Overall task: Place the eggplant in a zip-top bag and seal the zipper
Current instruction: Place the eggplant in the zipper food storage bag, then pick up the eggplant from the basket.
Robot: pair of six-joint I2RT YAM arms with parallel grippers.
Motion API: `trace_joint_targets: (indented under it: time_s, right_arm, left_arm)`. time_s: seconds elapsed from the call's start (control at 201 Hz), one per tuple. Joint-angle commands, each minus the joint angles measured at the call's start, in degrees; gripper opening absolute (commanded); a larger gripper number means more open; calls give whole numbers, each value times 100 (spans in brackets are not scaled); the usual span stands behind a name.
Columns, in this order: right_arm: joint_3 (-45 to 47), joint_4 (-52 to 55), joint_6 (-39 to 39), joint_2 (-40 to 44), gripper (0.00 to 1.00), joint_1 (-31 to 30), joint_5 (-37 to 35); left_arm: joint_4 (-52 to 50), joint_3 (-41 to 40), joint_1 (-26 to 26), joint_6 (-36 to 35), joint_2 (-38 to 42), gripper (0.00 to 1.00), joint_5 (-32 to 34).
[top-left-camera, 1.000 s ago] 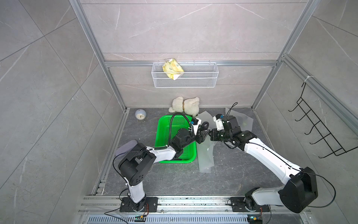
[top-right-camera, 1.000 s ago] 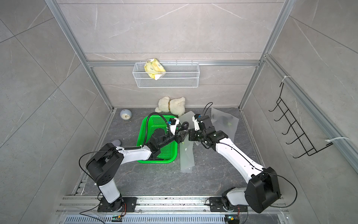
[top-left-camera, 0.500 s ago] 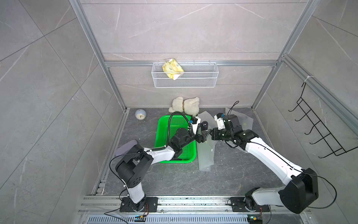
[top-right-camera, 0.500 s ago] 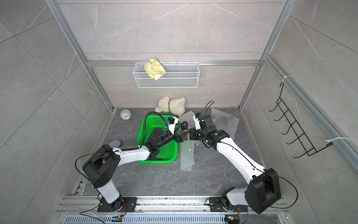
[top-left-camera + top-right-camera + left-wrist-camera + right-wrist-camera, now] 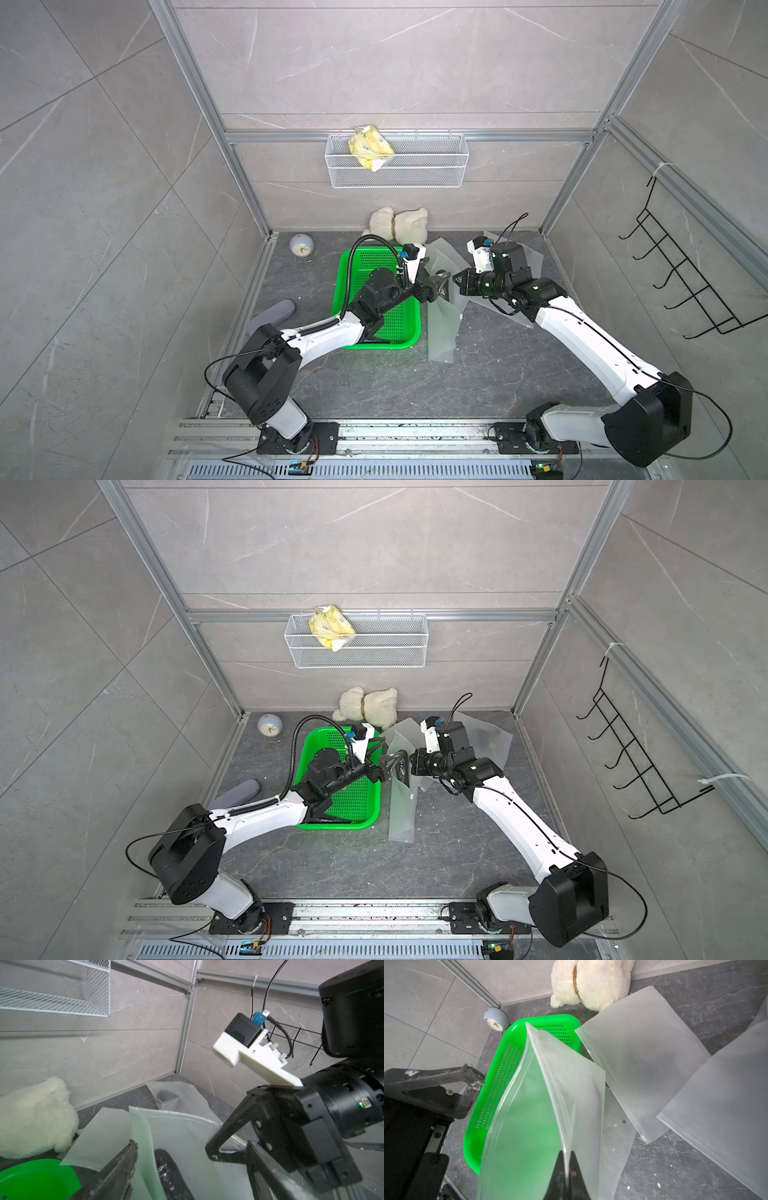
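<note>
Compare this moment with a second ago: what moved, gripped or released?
The left gripper has spread its jaws, apparently letting go of the eggplant in the mouth of the zip-top bag. The right gripper stays shut on its edge; the green basket and spare bags are unmoved.

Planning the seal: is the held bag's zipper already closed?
No: the zip-top bag, pinched by the right gripper, gapes open at its mouth.

A green tray sits mid-floor. Behind it a cream plush leans against the back wall, with a small clock near the left corner. A yellow packet lies in the wall-mounted wire basket.
</note>
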State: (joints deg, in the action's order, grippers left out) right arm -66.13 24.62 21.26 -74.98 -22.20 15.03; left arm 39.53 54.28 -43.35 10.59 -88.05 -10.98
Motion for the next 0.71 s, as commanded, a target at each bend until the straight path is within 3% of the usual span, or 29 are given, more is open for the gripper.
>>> trace_joint_targets:
  time_s: [0.0,0.174,0.383,0.702]
  right_arm:
    - [-306,64,-4,177,0,69,233]
    - [-263,108,-78,158,0,167,297]
    - [-102,7,-65,116,0,238,382]
    - [65,-98,-123,68,0,355,490]
  left_arm:
    - [-1150,194,221,-603,601,85,-97]
    - [-3282,339,785,-1256,994,88,-398]
    - [-4773,427,1609,-1632,1117,88,-576]
    - [-6728,949,1767,-2880,753,85,-330]
